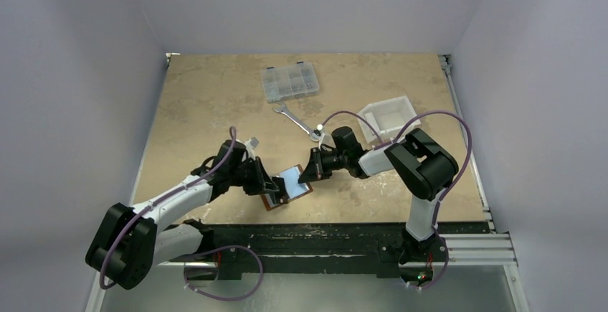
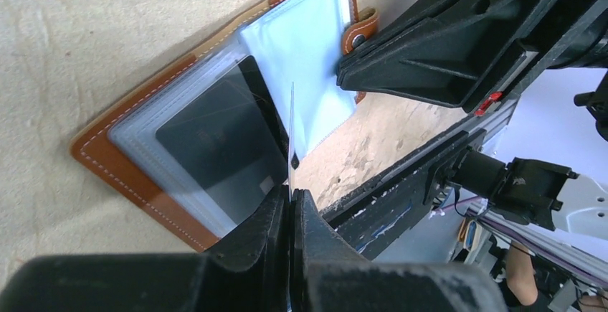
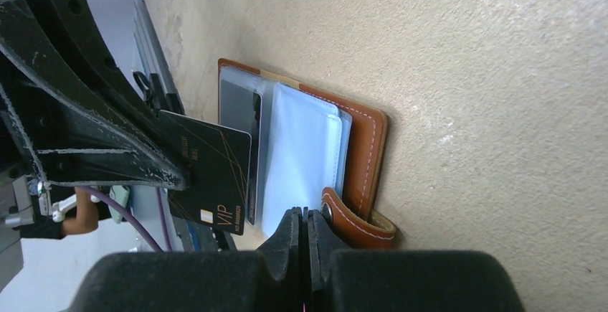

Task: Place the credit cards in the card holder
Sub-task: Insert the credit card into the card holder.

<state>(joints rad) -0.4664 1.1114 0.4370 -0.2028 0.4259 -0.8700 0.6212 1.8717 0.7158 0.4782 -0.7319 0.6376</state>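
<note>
Clearly, left tool (image 2: 291, 201) pinches black card (image 3: 211, 172) (gold "VIP"); right tool (image 3: 305, 220) closed at card holder (image 3: 366, 140).

- The table (image 1: 215, 97) is a tan, mottled board with a matte finish and paler patches across it.
- Three plain pale grey-lilac walls close it in: the left wall (image 1: 72, 75), the back wall (image 1: 308, 3) and the right wall (image 1: 545, 75).
- An aluminium rail (image 1: 459, 111) runs along the table's right edge.
- A black strip (image 1: 323, 237) borders the near edge, with a second rail (image 1: 477, 246) at its right end.
- Below the strip lies a smooth grey surface (image 1: 323, 294).
- The light is soft and even, and the shadows are faint.
</note>
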